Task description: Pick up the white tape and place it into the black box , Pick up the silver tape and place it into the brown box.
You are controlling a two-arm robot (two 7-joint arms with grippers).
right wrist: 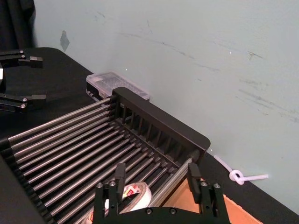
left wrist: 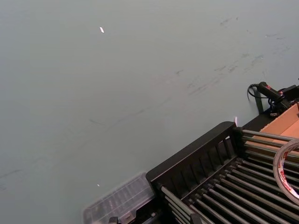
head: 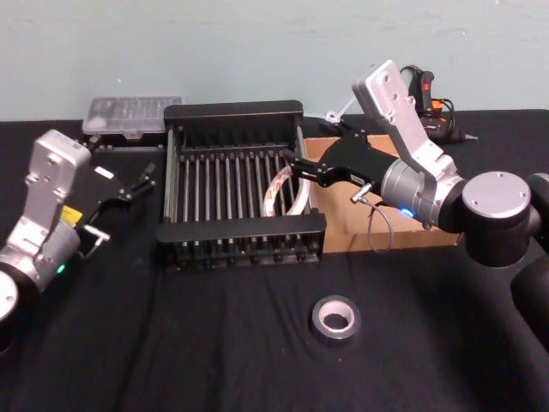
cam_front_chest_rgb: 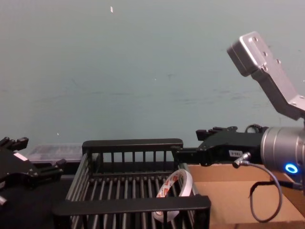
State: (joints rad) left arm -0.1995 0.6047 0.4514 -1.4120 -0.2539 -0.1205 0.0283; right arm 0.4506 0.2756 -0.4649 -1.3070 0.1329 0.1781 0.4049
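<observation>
In the middle of the head view, the white tape [head: 287, 194] stands on edge inside the black box [head: 238, 115], leaning against its right wall. The right gripper [head: 293, 163] hovers just above it, jaws spread and empty. The silver tape [head: 335, 318] lies flat on the black table [head: 129, 343] toward the lower centre. The brown box [head: 390, 232] sits right of the crate. At left, the left gripper [head: 144, 178] rests open.

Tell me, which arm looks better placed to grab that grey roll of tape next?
Probably the right. The silver tape lies on the cloth toward the robot's right; the right gripper, open over the black box where the white tape leans, is nearer. The left gripper sits beyond the box.
</observation>
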